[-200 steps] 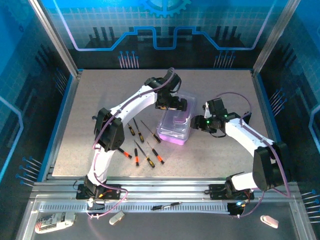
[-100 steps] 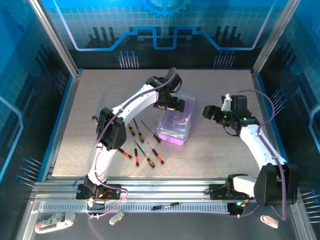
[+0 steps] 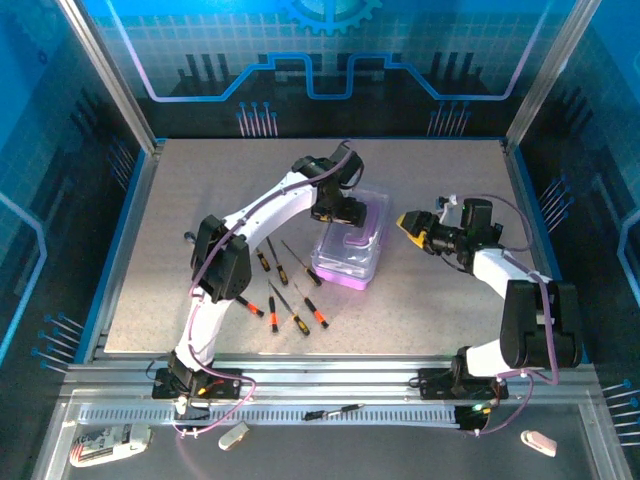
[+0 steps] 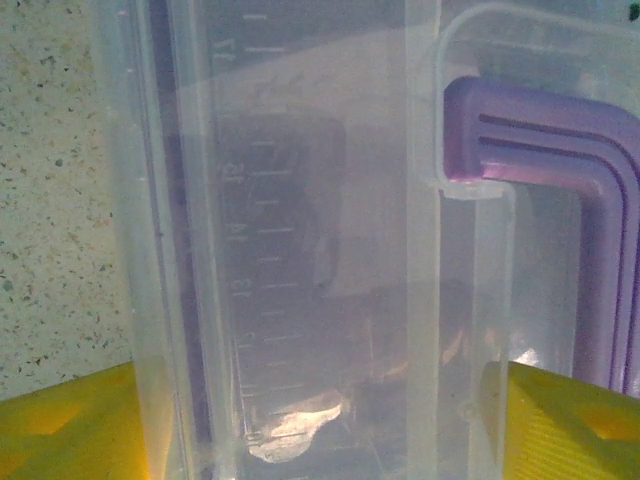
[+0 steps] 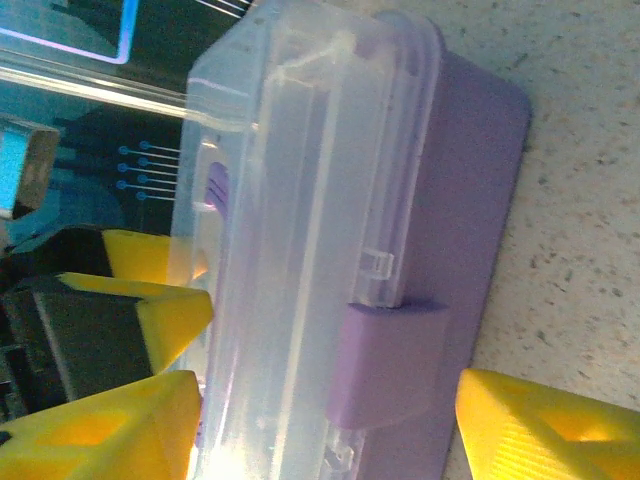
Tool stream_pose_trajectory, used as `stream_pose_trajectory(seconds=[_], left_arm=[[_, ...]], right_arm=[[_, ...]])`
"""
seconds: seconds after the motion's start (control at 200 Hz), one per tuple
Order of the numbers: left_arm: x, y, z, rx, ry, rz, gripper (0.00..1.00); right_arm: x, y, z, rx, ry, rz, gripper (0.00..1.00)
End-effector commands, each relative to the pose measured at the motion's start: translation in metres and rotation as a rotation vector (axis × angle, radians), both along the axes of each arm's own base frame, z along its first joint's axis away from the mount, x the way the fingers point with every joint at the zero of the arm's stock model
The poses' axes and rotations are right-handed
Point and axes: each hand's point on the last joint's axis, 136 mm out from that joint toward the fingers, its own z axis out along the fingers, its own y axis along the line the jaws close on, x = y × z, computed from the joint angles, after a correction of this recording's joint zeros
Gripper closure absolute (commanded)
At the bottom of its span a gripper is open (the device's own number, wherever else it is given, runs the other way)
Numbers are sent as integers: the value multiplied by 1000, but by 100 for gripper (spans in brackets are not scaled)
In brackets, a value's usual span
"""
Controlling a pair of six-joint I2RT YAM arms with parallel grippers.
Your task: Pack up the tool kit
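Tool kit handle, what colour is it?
The handle is purple, clearest in the left wrist view.

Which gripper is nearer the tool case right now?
Left. The left gripper is over the tool case at its far end, on the clear lid; the right gripper stands off to the case's right, apart from it.

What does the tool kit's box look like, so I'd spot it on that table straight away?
Start at the speckled grey table and look near its middle. The case sits there, just right of the scattered screwdrivers in the overhead view. It is the only box on it: purple base, clear lid, purple handle.
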Motion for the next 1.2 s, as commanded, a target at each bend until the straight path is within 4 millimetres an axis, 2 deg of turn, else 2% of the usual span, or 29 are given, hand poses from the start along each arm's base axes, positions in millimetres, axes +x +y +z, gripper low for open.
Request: stream_pose_trajectory(seconds=[0.0,0.19,0.52,1.031,1.191], left_arm=[[-17,8,-33,-29,111,-30,24],[-12,6,-25,-175,112,-24,26],[-9,22,-30,-193,117,2,27],[-12,23,-32,-191,122,3,27],[-12,22,-33,-193,126,8,27]], right_arm=[[-2,15,0,46,-21,53,29],[-1,30,-5,77,-19,89,26],[-2,52,-11,181,12,120,26],[-2,65,-26,233,57,129,28],[-4,73,-26,245,55,145,28]])
